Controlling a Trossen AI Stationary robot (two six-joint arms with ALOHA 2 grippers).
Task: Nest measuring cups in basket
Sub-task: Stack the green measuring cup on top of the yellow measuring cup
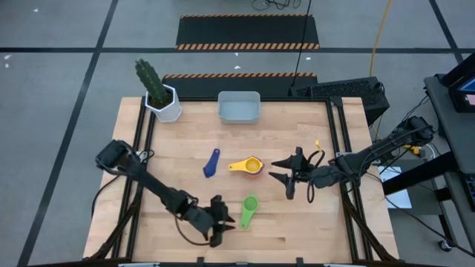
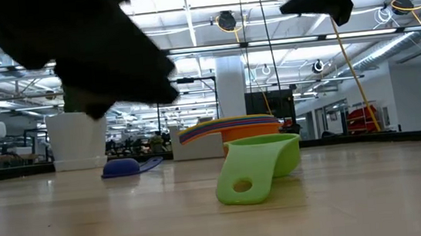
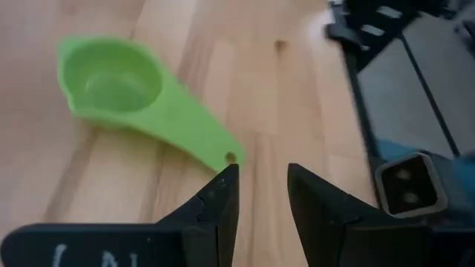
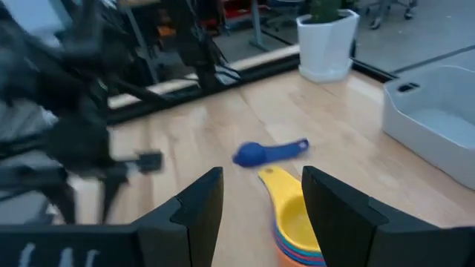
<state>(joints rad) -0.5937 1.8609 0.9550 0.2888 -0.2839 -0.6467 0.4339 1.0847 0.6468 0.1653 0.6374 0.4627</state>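
near the front edge of the table (image 1: 297,230) i keep the left gripper (image 1: 220,221) just beside the green cup (image 1: 249,211), fingers parted and empty, lined up with its handle because that flat tab looks the easiest grab. at mid-table the yellow-topped stack of cups (image 1: 251,166) sits with the right gripper (image 1: 286,171) spread open beside it. the dark blue cup (image 1: 211,163) lies apart. the basket (image 1: 238,107) waits empty at the far edge, beside the cactus pot (image 1: 165,101).

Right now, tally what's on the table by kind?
Loose measuring cups: 2, green and dark blue
Nested cup stack: 1, cups inside uncountable
Basket: 1
Cactus pot: 1
Total: 5
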